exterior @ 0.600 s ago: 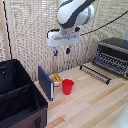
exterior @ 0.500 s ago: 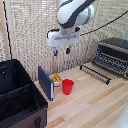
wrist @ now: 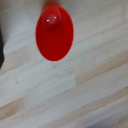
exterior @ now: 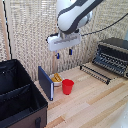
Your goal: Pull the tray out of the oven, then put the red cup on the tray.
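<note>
Hovering above the red cup (exterior: 67, 86), the gripper (exterior: 63, 53) hangs with its fingers apart and nothing between them; the cup stands on the wooden table (exterior: 95, 105), just beside the upright dark blue board (exterior: 46, 83) and a small bowl (exterior: 57, 78). Farther off, toward the exterior view's right, the tray (exterior: 95, 73) is still inside the open oven (exterior: 113, 55). Judging by this, the pull is still to be done and picking up and placing the cup remains.

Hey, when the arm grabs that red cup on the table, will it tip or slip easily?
The red cup looks like small, thin plastic, so probably very light. It stands upright and open-topped on the wooden table, so an off-centre nudge could tip it. Its smooth, glossy wall might slip unless squeezed evenly.
</note>
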Controlling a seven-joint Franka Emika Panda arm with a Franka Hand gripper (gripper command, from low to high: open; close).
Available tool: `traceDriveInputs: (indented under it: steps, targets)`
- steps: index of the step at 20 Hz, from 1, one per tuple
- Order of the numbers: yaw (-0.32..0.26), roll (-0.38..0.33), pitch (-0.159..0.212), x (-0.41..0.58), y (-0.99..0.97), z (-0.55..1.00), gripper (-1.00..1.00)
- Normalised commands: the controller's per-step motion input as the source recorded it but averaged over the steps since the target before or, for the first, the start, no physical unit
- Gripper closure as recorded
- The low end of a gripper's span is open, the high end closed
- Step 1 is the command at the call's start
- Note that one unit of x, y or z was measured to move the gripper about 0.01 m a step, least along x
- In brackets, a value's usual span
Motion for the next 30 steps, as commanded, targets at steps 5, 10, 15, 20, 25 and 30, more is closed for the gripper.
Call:
traceDriveInputs:
  steps: [5, 10, 15, 20, 25, 30]
  targets:
    - [0.044, -0.360, 0.009, 0.000, -0.31, -0.01, -1.00]
    - [0.147, -0.286, 0.000, 0.000, -0.31, -0.08, -1.00]
    - [0.246, -0.216, 0.000, 0.000, -0.19, -0.04, -1.00]
    - [0.242, -0.261, 0.000, -0.012, -0.12, -0.02, -1.00]
    - [0.195, -0.344, -0.004, -0.002, -0.11, -0.10, -1.00]
    - [0.186, -0.347, -0.059, 0.000, -0.11, -0.12, -1.00]
